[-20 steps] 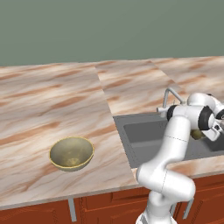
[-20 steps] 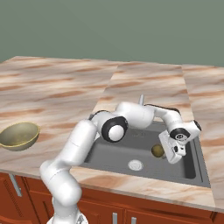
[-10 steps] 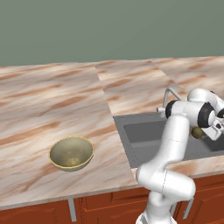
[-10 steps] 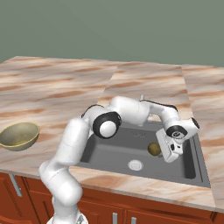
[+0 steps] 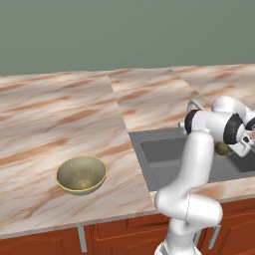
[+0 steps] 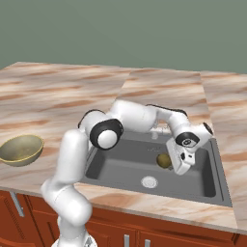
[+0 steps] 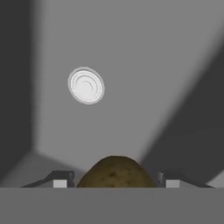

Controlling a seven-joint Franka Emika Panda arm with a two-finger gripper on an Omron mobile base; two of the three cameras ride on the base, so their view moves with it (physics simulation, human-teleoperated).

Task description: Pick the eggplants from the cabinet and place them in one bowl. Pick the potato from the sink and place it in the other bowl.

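The potato (image 7: 114,172), an olive-brown lump, sits between my gripper's (image 7: 114,183) two fingertips, one (image 7: 61,180) on each side of it. The gripper (image 6: 171,162) is shut on the potato (image 6: 163,160) and holds it above the floor of the dark grey sink (image 6: 120,164). In the left base view the potato (image 5: 222,148) peeks out beside the white hand over the sink (image 5: 162,155). The deep olive-tan bowl (image 5: 81,174) stands on the counter left of the sink, also at the left edge of the right base view (image 6: 20,149). The eggplants and the wide brown bowl are out of view.
A white round drain (image 6: 149,182) lies in the sink floor, seen beyond the potato in the hand view (image 7: 86,85). A slim silver faucet (image 5: 192,104) rises behind the basin. Marble counter (image 5: 60,119) stretches between sink and bowl.
The gripper, still shut on the potato, has risen a little and drifted left across the sink. The bowl has not moved.
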